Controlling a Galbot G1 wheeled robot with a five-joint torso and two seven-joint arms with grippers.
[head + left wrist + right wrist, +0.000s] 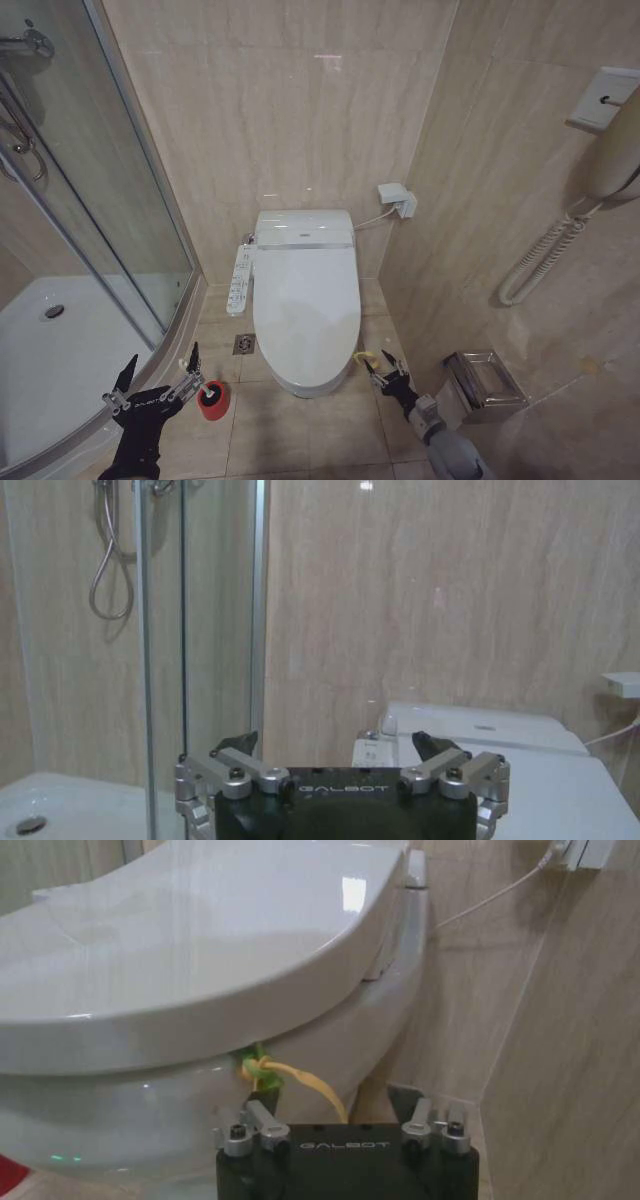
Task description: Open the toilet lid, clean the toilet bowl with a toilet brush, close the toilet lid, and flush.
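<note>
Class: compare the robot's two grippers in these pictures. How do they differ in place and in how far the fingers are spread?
The left gripper hangs beside the shower, fingers spread wide; the right gripper sits low at the toilet lid's front, by a yellow loop, fingers spread less. Both are open and hold nothing.

We see a beige tiled floor [300, 430] carrying the toilet bowl [305, 380], a red brush holder [213, 401] and a floor drain [244, 344].

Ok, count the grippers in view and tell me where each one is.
2. The left gripper, open, hangs low beside the red cup left of the toilet. The right gripper, open, is low at the toilet's front right, near the yellow loop.
</note>
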